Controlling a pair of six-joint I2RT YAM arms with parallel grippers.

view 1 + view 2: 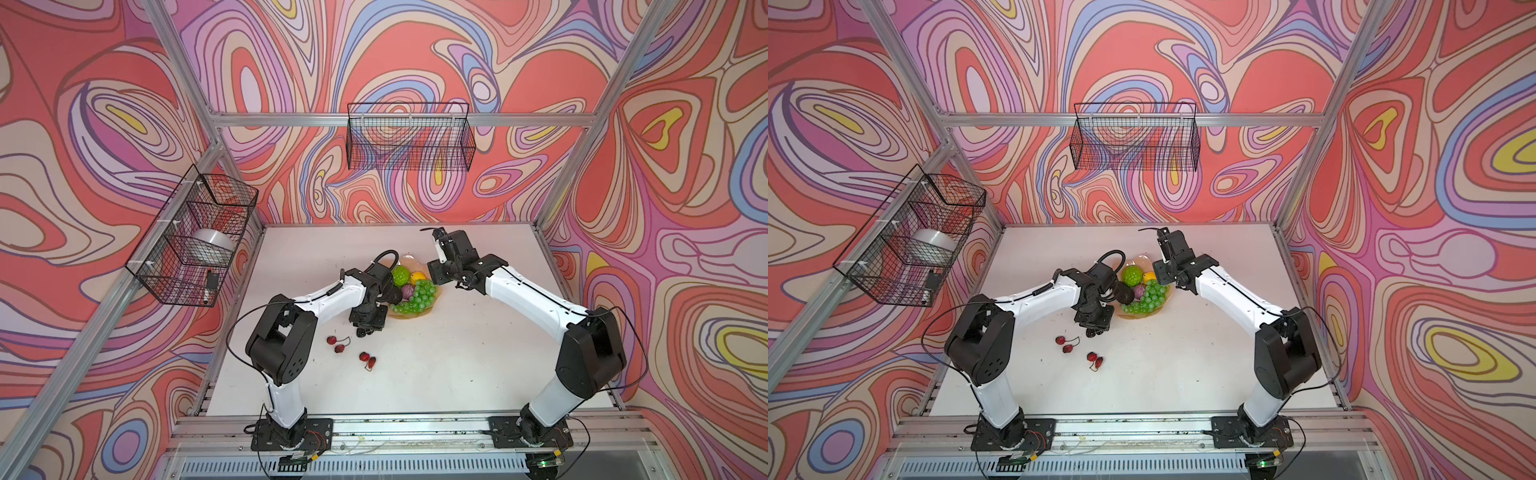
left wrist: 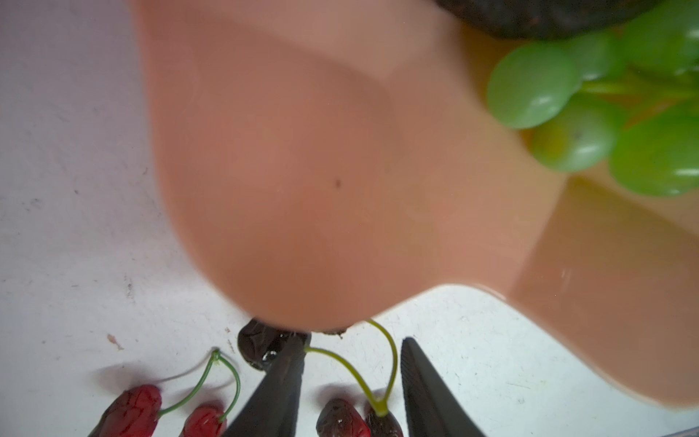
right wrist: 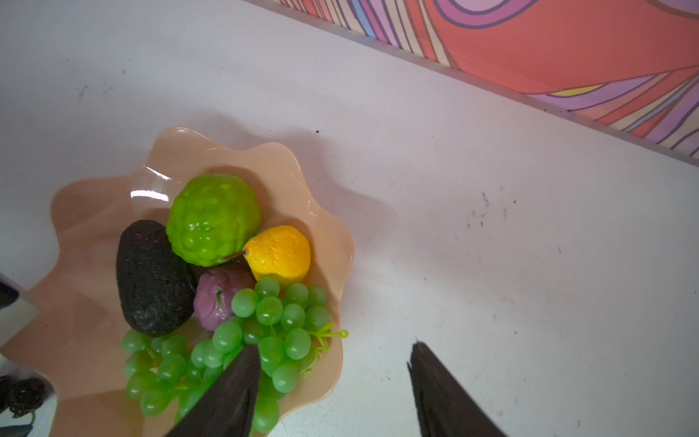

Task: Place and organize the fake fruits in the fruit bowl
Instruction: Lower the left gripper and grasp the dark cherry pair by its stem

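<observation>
- The fruit bowl (image 3: 314,181) sits mid-table (image 1: 457,365), holding a bumpy green ball (image 3: 213,219) at 11 o'clock, a lemon (image 3: 280,253) at 1, a purple ball (image 3: 215,299) in the centre, an avocado (image 3: 153,278) at 9 and a grape bunch (image 3: 268,314) at 5.
- A red cherry pair (image 1: 337,344) and a nearer red cherry pair (image 1: 368,360) lie on the table at the bowl's 7 o'clock.
- The left gripper (image 2: 351,340) is at the rim's 8 o'clock, its jaws apart astride a dark cherry pair (image 2: 340,420) without pinching it.
- The right gripper (image 3: 334,346) is at the bowl's 2 o'clock, released and empty.

Pretty clearly a robot lab test cell – aluminium frame (image 1: 291,119) boxed in with swirly printed walls (image 1: 415,50). Two robot arms (image 1: 328,293) bolted to a rail (image 1: 415,432), wire baskets (image 1: 409,143) hung up – no home kitchen.
</observation>
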